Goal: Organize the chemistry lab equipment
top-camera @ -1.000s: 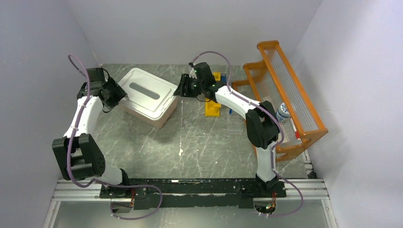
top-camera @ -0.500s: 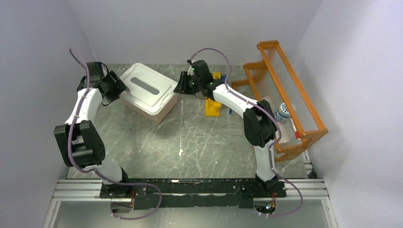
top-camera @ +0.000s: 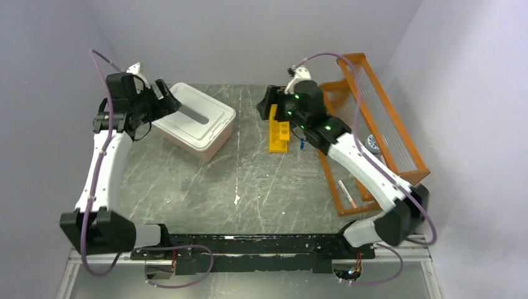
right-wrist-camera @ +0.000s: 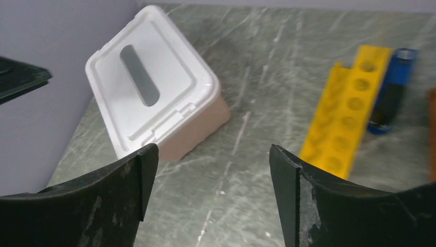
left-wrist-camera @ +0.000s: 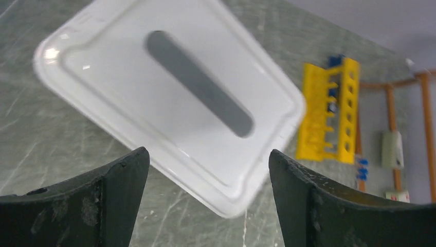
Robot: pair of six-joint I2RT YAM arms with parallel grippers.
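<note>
Left gripper [left-wrist-camera: 206, 157], by lidded tub [left-wrist-camera: 103, 77]: jaws spread, nothing held. Right gripper [right-wrist-camera: 213, 153], by yellow rack [right-wrist-camera: 348, 122]: jaws likewise spread.

The lidded tub [top-camera: 196, 121] sits left of the tube stand [top-camera: 278, 134], with the shelf rack [top-camera: 373, 115] at right.

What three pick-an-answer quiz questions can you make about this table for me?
1. Where is the yellow rack?
A. between the pink tub and the orange shelf rack
B. inside the tub
C. atop the shelf rack

2. What colour is the tub's lid?
A. green
B. white
C. black

3. How is the left tool?
A. shut on the lid
B. holding scissors
C. open, empty

Answers:
1. A: it stands between them.
2. B: it is white with a grey strip.
3. C: its fingers stand apart with nothing between.
</note>
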